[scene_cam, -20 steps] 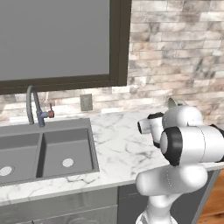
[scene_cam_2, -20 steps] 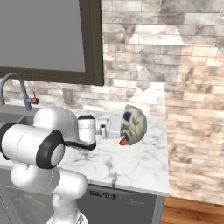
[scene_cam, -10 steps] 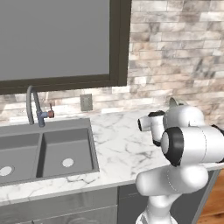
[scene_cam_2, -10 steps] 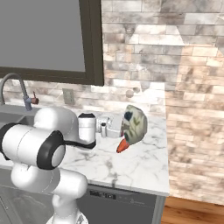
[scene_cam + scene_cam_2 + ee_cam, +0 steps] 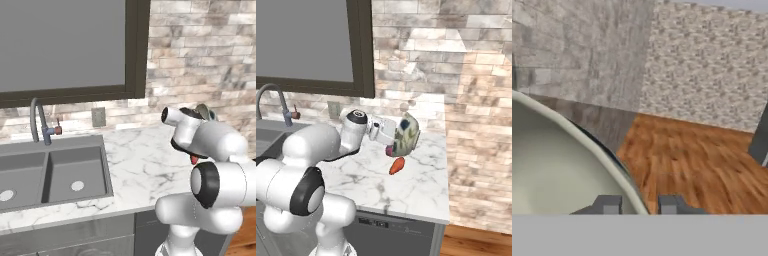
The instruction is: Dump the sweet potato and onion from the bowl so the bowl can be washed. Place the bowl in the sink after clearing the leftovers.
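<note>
My gripper [image 5: 396,132] is shut on the rim of the bowl [image 5: 408,134] and holds it tipped on its side above the right end of the counter. In the hand view the cream inside of the bowl [image 5: 557,170] fills the left, and its rim runs between my fingertips [image 5: 610,204]. The dark purple onion [image 5: 389,150] hangs at the bowl's lower edge. The orange sweet potato [image 5: 397,165] is out of the bowl, just below it over the marble; a red bit of the sweet potato [image 5: 194,159] peeks past my arm. The grey sink [image 5: 55,170] lies far left.
A curved faucet [image 5: 38,120] with a red-tipped handle stands behind the sink. A wall outlet [image 5: 98,116] sits on the brick backsplash below a dark-framed window. The marble counter [image 5: 421,190] ends at the right, with wooden floor [image 5: 697,165] beyond it.
The bowl has tipped further onto its side. The sweet potato has slid out of it and dropped towards the counter, and the onion now shows at the bowl's lower edge.
</note>
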### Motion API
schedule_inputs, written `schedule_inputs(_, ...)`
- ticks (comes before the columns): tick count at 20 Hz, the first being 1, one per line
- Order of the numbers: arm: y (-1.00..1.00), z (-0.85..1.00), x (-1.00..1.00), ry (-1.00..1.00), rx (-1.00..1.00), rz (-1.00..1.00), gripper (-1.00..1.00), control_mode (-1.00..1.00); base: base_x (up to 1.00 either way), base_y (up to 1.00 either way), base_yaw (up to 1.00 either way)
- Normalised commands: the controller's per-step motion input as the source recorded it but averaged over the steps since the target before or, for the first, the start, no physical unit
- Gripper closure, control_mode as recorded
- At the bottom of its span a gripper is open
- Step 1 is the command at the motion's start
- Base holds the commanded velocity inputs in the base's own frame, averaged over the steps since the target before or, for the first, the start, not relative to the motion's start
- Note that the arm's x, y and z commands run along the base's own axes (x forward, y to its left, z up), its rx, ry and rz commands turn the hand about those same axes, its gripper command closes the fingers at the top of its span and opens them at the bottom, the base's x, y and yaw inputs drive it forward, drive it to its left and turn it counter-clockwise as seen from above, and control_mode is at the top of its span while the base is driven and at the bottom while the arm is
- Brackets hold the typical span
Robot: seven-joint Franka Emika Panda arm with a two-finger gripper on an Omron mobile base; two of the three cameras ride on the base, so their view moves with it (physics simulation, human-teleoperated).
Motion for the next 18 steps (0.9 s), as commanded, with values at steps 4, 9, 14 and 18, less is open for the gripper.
schedule_inputs(4,0.3,0.01,-0.28,0.2,0.53,0.24,1.0,-1.0,0.0,0.0,0.0)
schedule_inputs(9,0.9,0.03,-0.04,0.05,0.4,0.29,1.0,-1.0,0.0,0.0,0.0)
schedule_inputs(14,1.0,0.11,0.01,0.05,0.42,0.25,1.0,-1.0,0.0,0.0,0.0)
schedule_inputs(18,0.9,-0.03,0.0,0.11,0.63,0.21,1.0,-1.0,0.0,0.0,0.0)
